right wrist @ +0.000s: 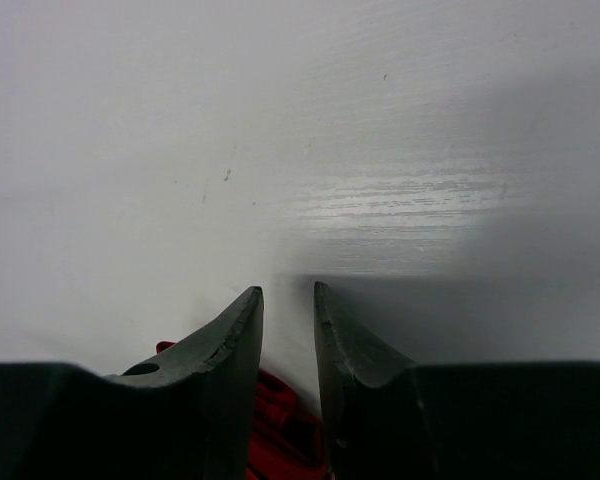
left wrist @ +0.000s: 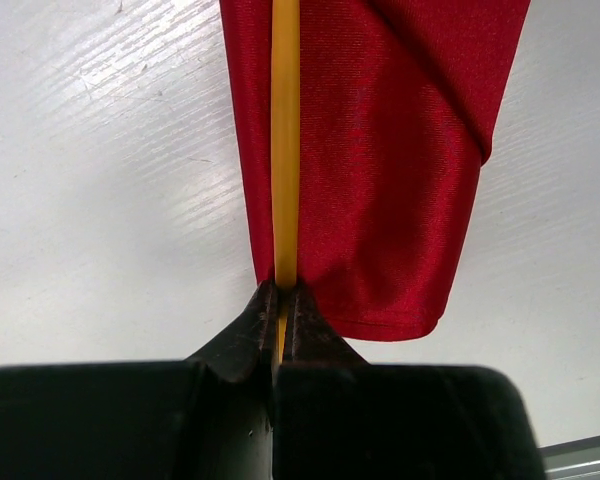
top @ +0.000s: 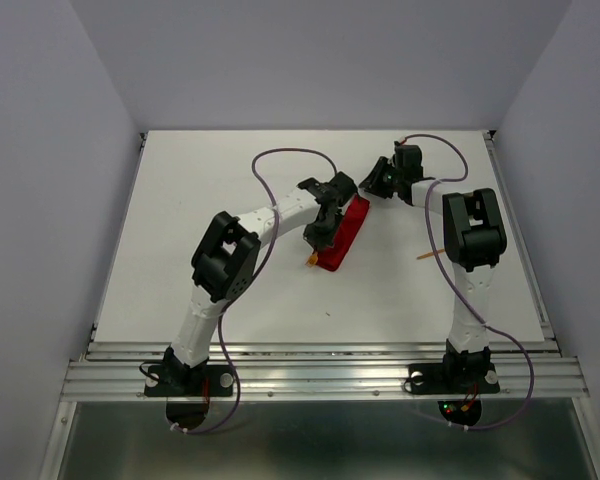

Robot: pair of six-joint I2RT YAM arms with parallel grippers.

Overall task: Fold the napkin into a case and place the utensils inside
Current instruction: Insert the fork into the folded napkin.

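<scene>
Case [left wrist: 390,190]: my left claw [left wrist: 280,297] is clamped on the orange stick [left wrist: 285,130], which I should feed straight along the cloth. Right claw [right wrist: 288,293] parted; gripping nothing.

On my feed the case [left wrist: 380,180] is a plain, bright red. The utensil [left wrist: 285,140] is solid orange, and the worktop [left wrist: 100,200] reads white.

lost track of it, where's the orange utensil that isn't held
In the top view the free orange utensil lies right of the red case, beside the right arm elbow.
</scene>
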